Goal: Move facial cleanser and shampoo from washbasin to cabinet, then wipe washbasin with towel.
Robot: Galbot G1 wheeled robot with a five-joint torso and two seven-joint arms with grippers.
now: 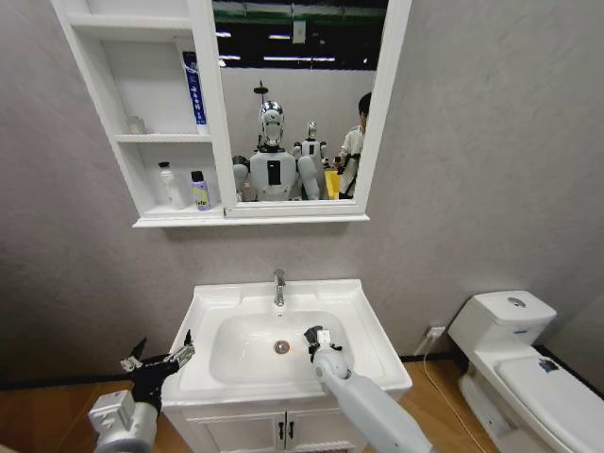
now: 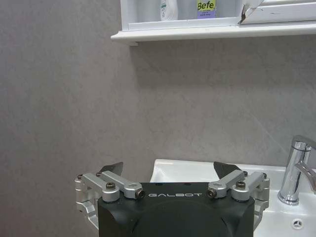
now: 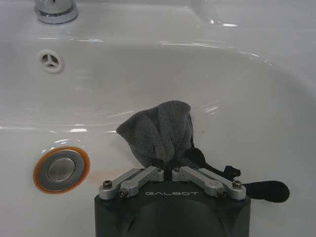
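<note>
The dark grey towel (image 3: 160, 131) is bunched against the inner wall of the white washbasin (image 1: 363, 326), beside the metal drain (image 3: 60, 169). My right gripper (image 1: 316, 337) (image 3: 168, 165) is down in the bowl, shut on the towel. My left gripper (image 1: 160, 356) (image 2: 170, 170) hangs open with nothing in it, to the left of the washbasin's front corner. On the lower shelf of the cabinet (image 1: 142, 179) stand a white bottle (image 1: 168, 184) and a bottle with a yellow and purple label (image 1: 199, 191) (image 2: 206, 7). Which one is the facial cleanser and which the shampoo I cannot tell.
The chrome tap (image 1: 279, 287) (image 2: 296, 170) stands at the back rim. A blue tube (image 1: 193, 90) sits on the upper shelf. A white toilet (image 1: 514, 349) is to the right. The vanity doors (image 1: 283, 432) are below the basin, and the grey wall is behind.
</note>
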